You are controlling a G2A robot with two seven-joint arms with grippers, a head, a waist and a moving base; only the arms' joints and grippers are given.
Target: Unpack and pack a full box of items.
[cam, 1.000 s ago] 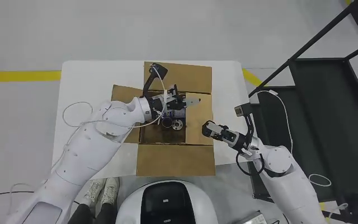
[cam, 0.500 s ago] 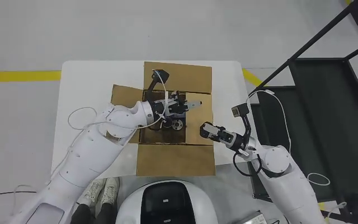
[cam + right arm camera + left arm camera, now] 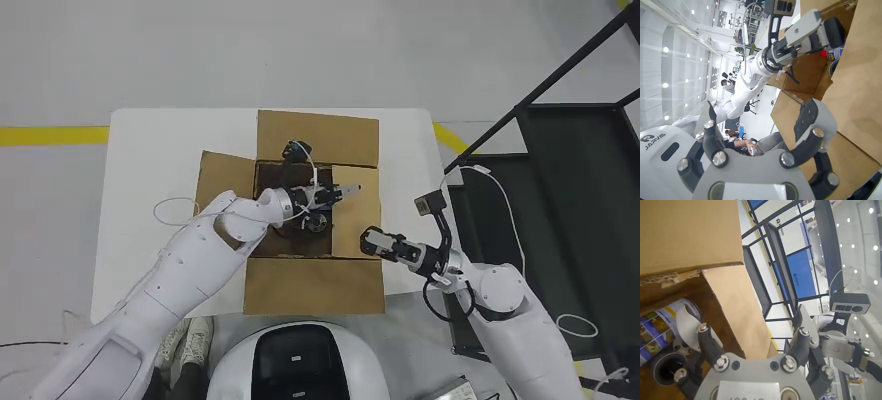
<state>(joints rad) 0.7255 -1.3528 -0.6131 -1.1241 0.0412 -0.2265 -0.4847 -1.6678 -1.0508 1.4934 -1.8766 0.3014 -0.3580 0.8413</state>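
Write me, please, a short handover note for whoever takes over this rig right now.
Left gripper: open, holding nothing, over the open cardboard box, pointing nearly level toward the right flap.
Right gripper: open, empty, beside the box at the flap on its own side.
Things: the picture-label can, a black tube and a red-capped spray can are in the box.
Done: the flaps are folded open.
Left: no item is gripped yet; the items have to be lifted out, then packed back in.
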